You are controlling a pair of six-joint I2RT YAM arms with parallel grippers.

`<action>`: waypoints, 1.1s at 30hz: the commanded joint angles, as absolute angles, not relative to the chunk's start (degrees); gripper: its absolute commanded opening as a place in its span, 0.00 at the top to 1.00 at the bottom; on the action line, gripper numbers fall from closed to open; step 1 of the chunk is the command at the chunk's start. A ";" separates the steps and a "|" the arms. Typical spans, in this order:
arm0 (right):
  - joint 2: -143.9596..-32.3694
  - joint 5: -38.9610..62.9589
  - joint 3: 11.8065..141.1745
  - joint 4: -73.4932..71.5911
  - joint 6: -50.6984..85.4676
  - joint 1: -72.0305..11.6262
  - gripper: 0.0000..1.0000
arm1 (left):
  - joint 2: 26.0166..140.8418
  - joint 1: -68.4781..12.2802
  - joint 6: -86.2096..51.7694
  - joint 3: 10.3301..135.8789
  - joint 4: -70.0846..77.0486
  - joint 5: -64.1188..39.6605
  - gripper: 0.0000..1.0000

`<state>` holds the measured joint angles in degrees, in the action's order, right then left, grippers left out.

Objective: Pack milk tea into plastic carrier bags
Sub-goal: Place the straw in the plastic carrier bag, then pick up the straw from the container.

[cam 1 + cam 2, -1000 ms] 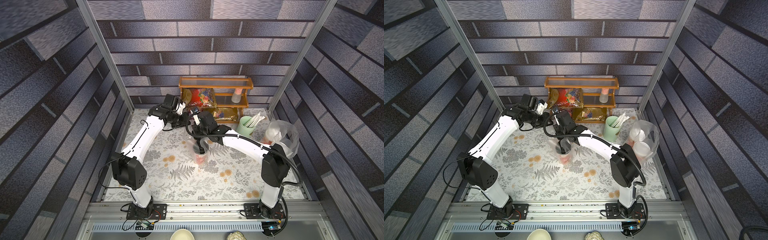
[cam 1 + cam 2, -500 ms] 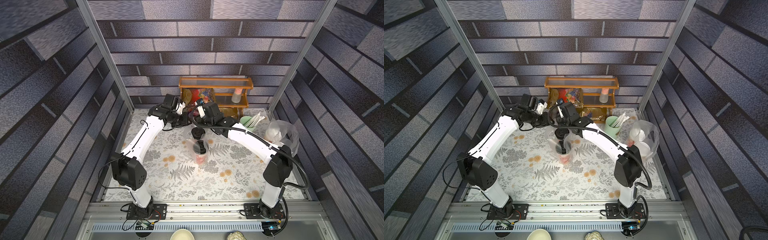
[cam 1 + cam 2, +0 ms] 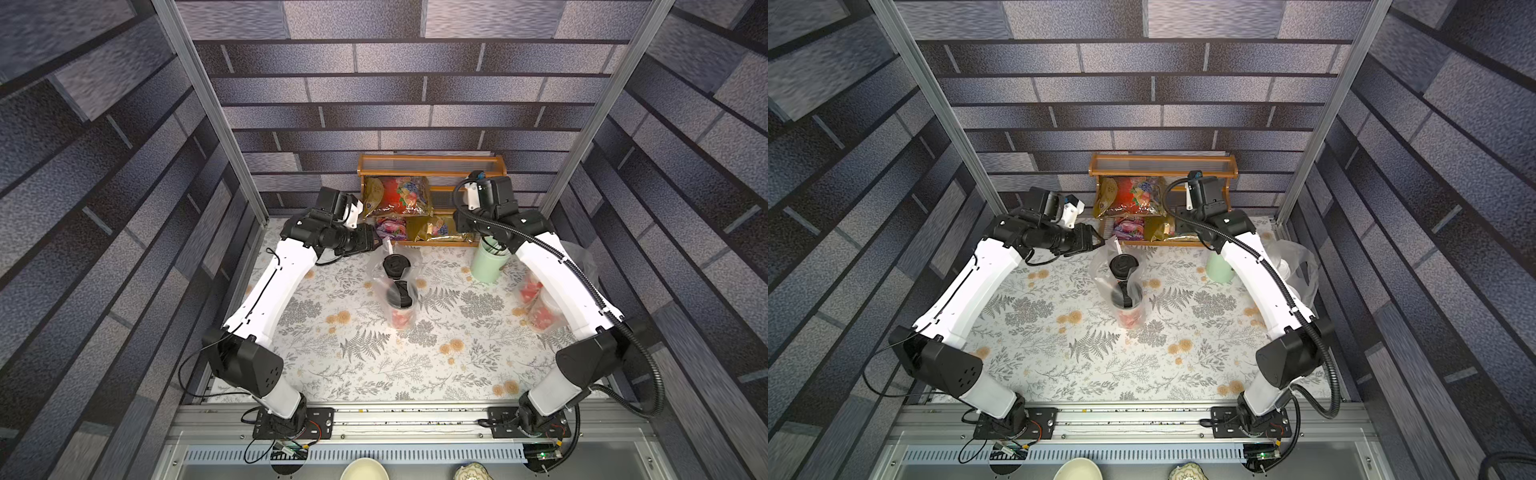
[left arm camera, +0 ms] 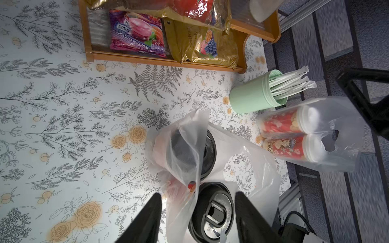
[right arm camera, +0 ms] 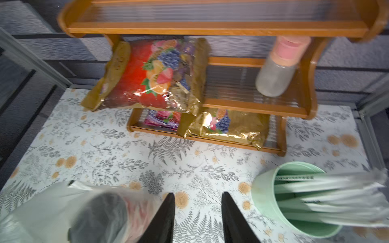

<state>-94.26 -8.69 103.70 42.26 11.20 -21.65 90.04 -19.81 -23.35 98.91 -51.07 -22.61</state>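
Observation:
Two red milk tea cups with black lids (image 3: 397, 266) (image 3: 1126, 297) stand in a clear plastic carrier bag (image 3: 384, 286) mid-table. My left gripper (image 4: 197, 195) is open just above it. A loose bag handle (image 4: 189, 147) and one black lid (image 4: 212, 212) lie between its fingers, and nothing is pinched. In both top views it sits at the bag's back left (image 3: 376, 243) (image 3: 1098, 241). My right gripper (image 5: 198, 194) is open and empty over bare table, between that bag (image 5: 52, 206) and the green cup. Two white-lidded cups (image 4: 280, 124) (image 4: 286, 148) stand in a second bag (image 4: 341, 126) at the right.
A wooden shelf (image 3: 432, 164) with snack packets (image 3: 397, 195) and a pink-capped bottle (image 5: 275, 71) stands at the back. A pale green cup of straws (image 3: 486, 266) (image 5: 273, 189) sits in front of it, right beside my right arm. Walls close in on both sides.
My right arm has pulled away from the middle bag, back and to the right toward the shelf. Both grippers have gone from shut to open, and the left has let go of the bag handle.

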 commanded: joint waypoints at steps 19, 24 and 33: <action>-98.83 -7.81 93.65 47.74 19.39 -0.18 0.73 | 82.43 -20.75 -23.86 88.32 -50.09 -23.03 0.40; -101.45 -8.03 94.13 46.76 18.66 -0.03 0.74 | 82.54 -20.88 -23.99 88.42 -50.13 -23.03 0.41; -101.42 -9.29 95.10 47.17 17.40 -0.05 0.86 | 82.02 -20.91 -24.20 88.07 -50.14 -22.80 0.41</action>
<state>-102.41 -8.56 94.65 47.24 17.50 -0.23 84.14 -20.60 -23.51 88.73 -50.35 -22.31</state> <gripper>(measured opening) 0.144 0.592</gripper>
